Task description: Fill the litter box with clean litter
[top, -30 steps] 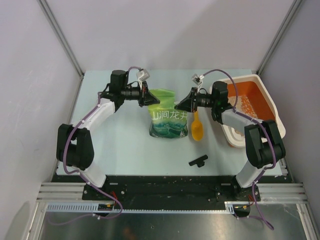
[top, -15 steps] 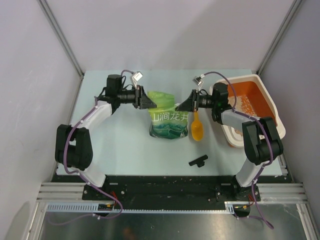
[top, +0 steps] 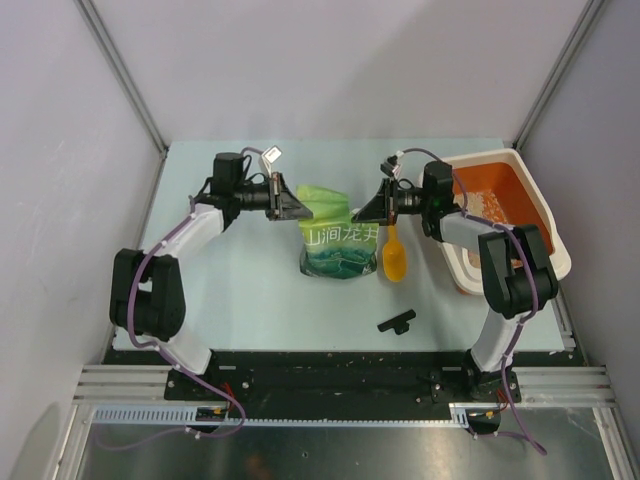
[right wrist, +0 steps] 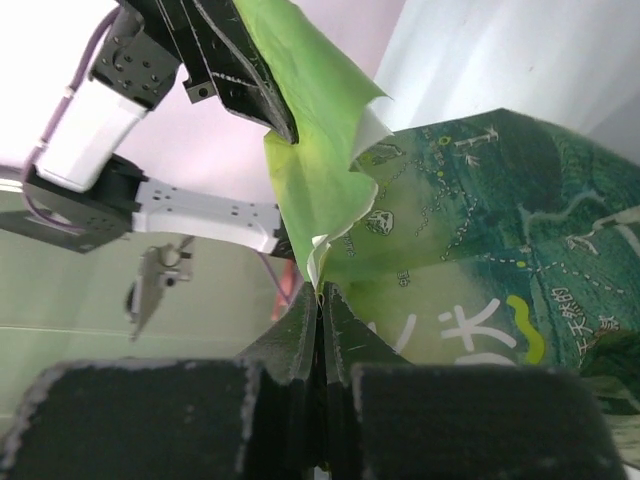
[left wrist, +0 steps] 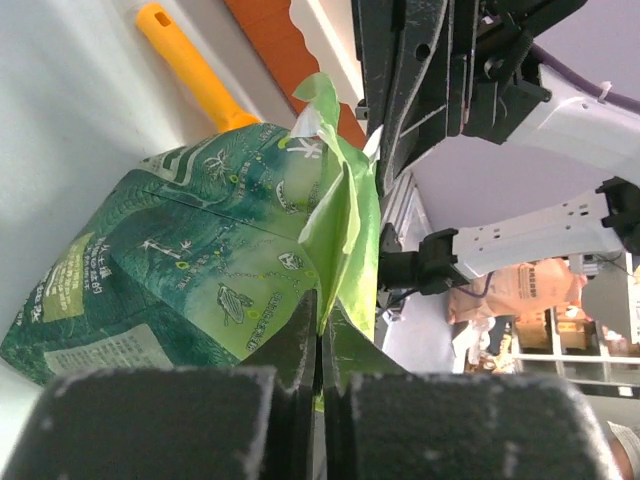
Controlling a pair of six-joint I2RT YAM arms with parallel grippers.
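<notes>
2 grippers pinched the top of the green bag between them: the left gripper had its fingers clamped on 1 upper corner, the right gripper on the other. Behind the right gripper's wrist, away from its fingers, sat the litter box, with a little clean litter inside.

Bright, even light, faint shadows, overhead view sharp — wrist foregrounds blurred

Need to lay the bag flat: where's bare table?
Bare pale table: left of the green printed bag up to the left arm, and the near strip left of the small black clip. Crowded: bag, orange plastic scoop, white plastic litter box.
</notes>
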